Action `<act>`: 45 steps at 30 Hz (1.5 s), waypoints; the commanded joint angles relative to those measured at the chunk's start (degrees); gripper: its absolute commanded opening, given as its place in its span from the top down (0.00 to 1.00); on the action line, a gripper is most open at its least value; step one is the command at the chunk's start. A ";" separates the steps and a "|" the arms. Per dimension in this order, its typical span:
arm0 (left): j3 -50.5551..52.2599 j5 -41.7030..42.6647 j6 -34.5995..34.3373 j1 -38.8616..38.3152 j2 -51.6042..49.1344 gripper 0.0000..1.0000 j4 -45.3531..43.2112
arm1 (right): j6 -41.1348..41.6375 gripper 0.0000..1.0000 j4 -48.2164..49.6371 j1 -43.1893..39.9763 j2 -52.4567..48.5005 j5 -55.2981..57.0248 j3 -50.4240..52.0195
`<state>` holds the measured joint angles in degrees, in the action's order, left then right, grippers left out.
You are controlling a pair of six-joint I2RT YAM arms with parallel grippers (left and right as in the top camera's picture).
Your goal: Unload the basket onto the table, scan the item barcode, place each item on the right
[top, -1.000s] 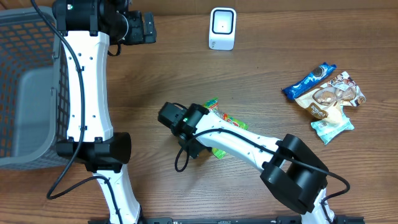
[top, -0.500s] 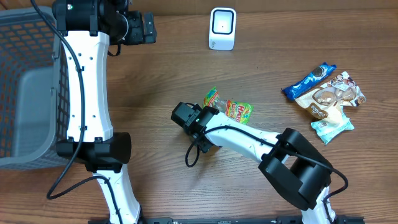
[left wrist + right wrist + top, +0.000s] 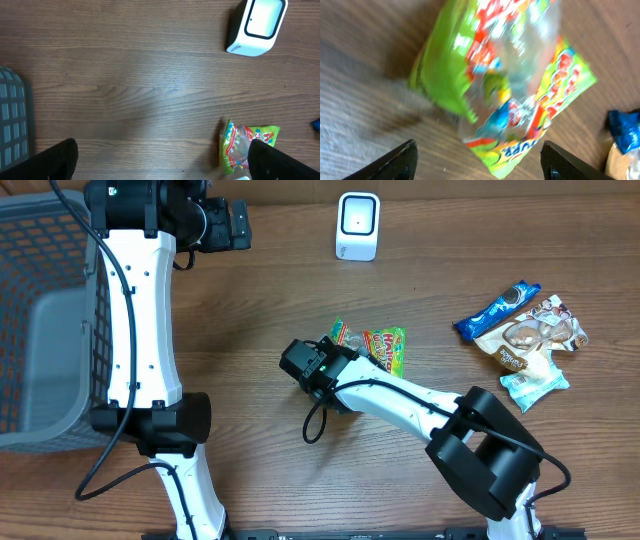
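The item is a green and orange candy bag lying flat on the wooden table; no barcode shows on it. My right gripper is at its left end. In the right wrist view the bag looks blurred, and its lower corner reaches between the open fingers of the right gripper without being pinched. The white scanner stands at the back. My left gripper hovers open at the back left; its view shows the scanner and the bag.
A grey mesh basket fills the left side of the table. A blue cookie pack and other snack packets lie at the right. The left arm's white links stand along the basket's right side.
The candy bag has slid up and to the right and turned, coming out from under the right arm. The right wrist followed to the right, and its jaws opened wider. The left arm stayed still.
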<state>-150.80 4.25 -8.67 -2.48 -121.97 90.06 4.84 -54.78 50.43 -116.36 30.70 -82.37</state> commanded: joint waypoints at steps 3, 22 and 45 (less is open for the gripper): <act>-0.31 -0.20 -0.15 0.22 -0.55 0.00 -0.07 | -2.86 0.21 7.41 -3.45 2.23 -1.01 1.03; -0.31 -0.20 -0.15 0.22 -0.55 0.00 -0.07 | -4.92 0.22 17.75 -10.84 1.25 -16.09 10.16; -0.31 -0.20 -0.15 0.22 -0.57 0.00 -0.07 | -1.55 0.96 0.50 -11.10 1.29 -34.67 -4.72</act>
<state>-150.80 4.25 -8.67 -2.48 -121.97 90.06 2.76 -50.94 39.40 -114.45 8.84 -79.31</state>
